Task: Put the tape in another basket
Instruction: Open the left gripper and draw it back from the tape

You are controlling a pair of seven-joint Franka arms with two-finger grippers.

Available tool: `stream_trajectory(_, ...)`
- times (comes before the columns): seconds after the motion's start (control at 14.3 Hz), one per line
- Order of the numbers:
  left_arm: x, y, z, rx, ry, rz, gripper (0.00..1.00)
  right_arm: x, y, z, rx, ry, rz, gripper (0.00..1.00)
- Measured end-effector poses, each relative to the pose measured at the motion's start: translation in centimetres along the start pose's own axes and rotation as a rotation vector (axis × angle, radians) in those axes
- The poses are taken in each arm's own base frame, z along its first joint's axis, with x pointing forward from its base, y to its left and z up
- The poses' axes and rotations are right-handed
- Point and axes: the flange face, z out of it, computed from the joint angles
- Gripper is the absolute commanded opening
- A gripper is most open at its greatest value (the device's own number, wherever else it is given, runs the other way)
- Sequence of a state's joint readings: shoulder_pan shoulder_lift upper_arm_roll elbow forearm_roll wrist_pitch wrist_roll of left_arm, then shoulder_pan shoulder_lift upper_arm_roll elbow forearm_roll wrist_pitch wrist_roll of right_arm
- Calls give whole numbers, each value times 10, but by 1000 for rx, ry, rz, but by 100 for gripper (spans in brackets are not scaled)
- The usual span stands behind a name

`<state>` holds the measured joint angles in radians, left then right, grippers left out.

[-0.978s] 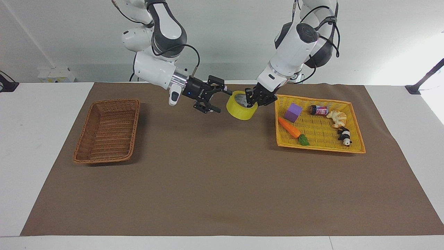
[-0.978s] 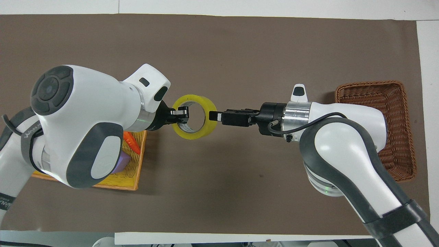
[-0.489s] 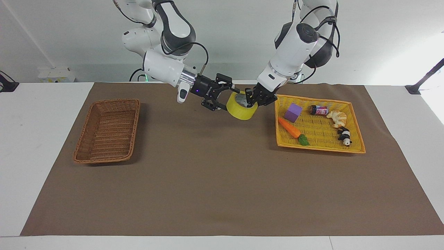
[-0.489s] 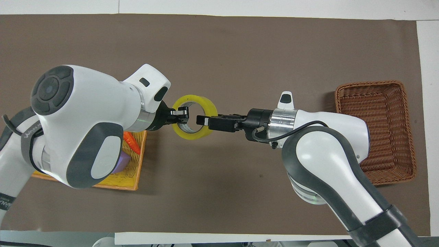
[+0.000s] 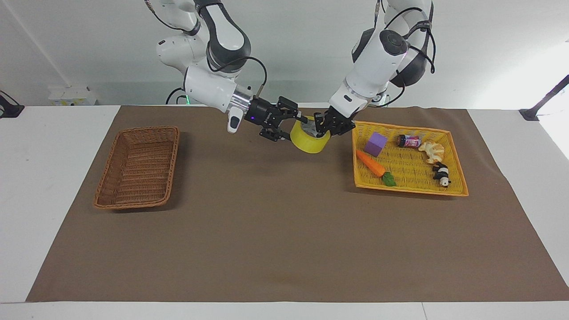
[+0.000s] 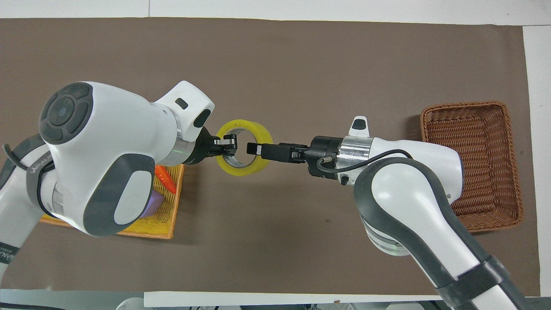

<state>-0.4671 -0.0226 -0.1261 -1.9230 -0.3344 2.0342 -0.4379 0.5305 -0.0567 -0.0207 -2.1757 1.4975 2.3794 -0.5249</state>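
Held up over the bare brown mat, between the two baskets, the tape [image 5: 310,138] hung with its opening facing upward and somewhat tilted. The left hand [image 5: 327,126] was clamped on the roll's wall at the side toward the yellow tray basket [image 5: 453,155], one finger inside the core and one outside. The right hand [image 5: 297,126] had come in level from the other side; one finger reached over the rim into the core, with the wall between its fingers, but it had not yet closed on that wall.

The roll looked light and stiff, a rigid ring that should not deform under a pinch. Its smooth yellow face seemed slippery, so the wall, pinched through from core to outside, was the sound place to hold.

Toward the right arm's end of the table lay the brown wicker basket [image 5: 138,166], with nothing in it.
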Motion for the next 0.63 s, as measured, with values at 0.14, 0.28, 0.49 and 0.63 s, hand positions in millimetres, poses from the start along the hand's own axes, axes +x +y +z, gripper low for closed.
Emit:
stream_trajectory(0.14, 0, 0, -1, -1, 2, -1, 0, 0, 2, 0, -4, 3, 2, 12)
stream_trajectory(0.28, 1, -1, -2, -1, 2, -1, 0, 0, 3, 0, -7, 4, 4, 0)
stream_trajectory(0.49, 0, -1, -2, 0, 1, -1, 2, 0, 3, 0, -7, 3, 4, 0)
stream_trajectory(0.63, 0, -1, -2, 0, 0, -1, 42, 0, 3, 0, -7, 3, 4, 0)
